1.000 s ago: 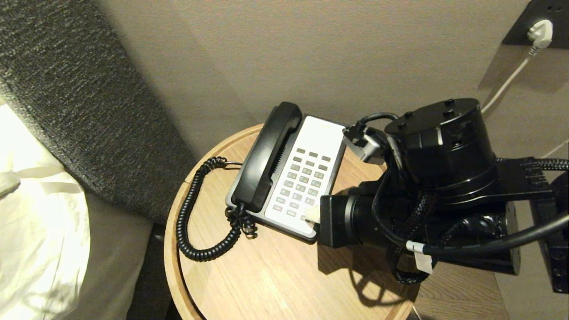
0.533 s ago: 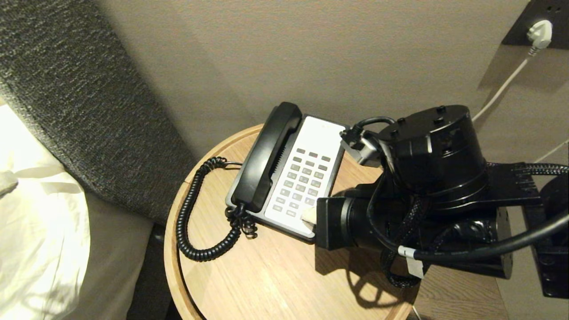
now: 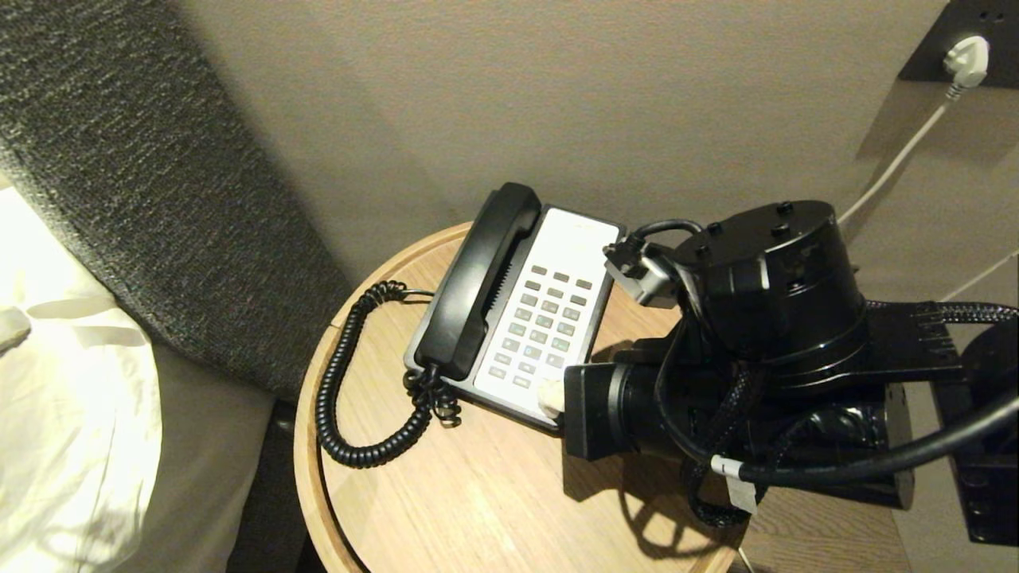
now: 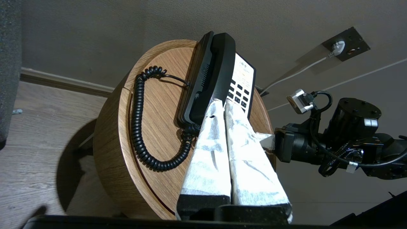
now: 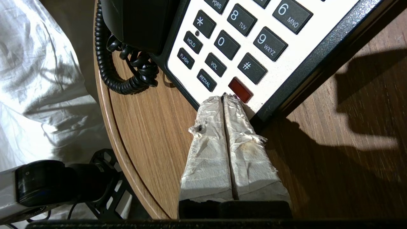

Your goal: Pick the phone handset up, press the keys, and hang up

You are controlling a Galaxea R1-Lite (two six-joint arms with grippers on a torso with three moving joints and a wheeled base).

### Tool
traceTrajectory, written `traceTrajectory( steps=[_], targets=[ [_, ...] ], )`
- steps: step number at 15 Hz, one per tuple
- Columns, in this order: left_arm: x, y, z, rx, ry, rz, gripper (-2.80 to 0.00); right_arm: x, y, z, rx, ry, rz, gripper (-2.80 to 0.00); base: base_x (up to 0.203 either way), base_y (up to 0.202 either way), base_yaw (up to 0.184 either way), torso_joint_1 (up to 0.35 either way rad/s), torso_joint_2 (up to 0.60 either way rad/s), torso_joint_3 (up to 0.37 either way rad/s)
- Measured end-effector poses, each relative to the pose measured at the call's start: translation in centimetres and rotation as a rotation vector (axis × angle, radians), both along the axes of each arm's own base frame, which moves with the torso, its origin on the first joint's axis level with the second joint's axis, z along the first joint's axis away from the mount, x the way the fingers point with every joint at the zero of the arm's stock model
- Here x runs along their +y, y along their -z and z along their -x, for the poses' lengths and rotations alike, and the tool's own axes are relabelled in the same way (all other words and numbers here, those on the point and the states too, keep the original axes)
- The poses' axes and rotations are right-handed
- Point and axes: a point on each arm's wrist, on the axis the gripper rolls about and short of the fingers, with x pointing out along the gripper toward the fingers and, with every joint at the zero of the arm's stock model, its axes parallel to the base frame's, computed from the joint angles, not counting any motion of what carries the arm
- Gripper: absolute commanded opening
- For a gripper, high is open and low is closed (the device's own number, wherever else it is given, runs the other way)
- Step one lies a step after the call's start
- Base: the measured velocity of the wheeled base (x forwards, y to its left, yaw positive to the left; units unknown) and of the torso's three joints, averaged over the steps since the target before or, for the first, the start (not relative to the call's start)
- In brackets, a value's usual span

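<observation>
Closed tight, with its two white-wrapped fingers [image 5: 243, 136] pressed together, the right gripper [image 5: 224, 97] rests its tips on the white face of the phone base [image 3: 569, 247] at the near corner, just beside the red key [image 5: 240, 90] under the "#" key. Left of the keypad, the phone handset [image 3: 478, 278] lies in its cradle, its coiled cord [image 3: 346, 382] looping over the round wooden table [image 3: 478, 501]. Off the table, the left gripper [image 4: 222, 103] hangs with fingers closed and holds nothing.
</observation>
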Motion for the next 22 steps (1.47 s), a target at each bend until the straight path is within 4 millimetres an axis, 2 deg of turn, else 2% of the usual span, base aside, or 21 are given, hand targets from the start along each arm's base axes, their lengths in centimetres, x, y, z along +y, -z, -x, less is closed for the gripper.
traceTrajectory(
  steps=[8, 11, 13, 15, 22],
  targets=[
    [-0.1, 0.0, -0.3, 0.008, -0.025, -0.001, -2.8, -1.5, -2.9, 1.0, -0.056, 0.006, -0.08, -2.8, 0.0, 0.0, 0.0, 0.0, 0.0, 0.0],
    [0.3, 1.0, -0.6, 0.045, -0.166, -0.006, -2.8, -2.3, -3.8, 1.4, -0.092, 0.039, -0.096, -2.8, 0.0, 0.0, 0.0, 0.0, 0.0, 0.0],
    [1.0, 2.3, -0.6, 0.085, -0.362, -0.007, -2.8, -2.5, -4.3, 1.5, -0.112, 0.043, -0.118, -2.8, 0.0, 0.0, 0.0, 0.0, 0.0, 0.0],
    [1.7, 4.2, 0.6, 0.106, -0.512, -0.021, -2.8, -2.5, -5.1, 1.5, -0.151, 0.04, -0.148, -2.8, 0.0, 0.0, 0.0, 0.0, 0.0, 0.0],
    [2.1, 13.0, 5.2, 0.142, -0.637, -0.265, -2.8, -3.5, -6.3, 1.4, -0.195, 0.061, -0.189, -2.8, 0.0, 0.0, 0.0, 0.0, 0.0, 0.0]
  ],
)
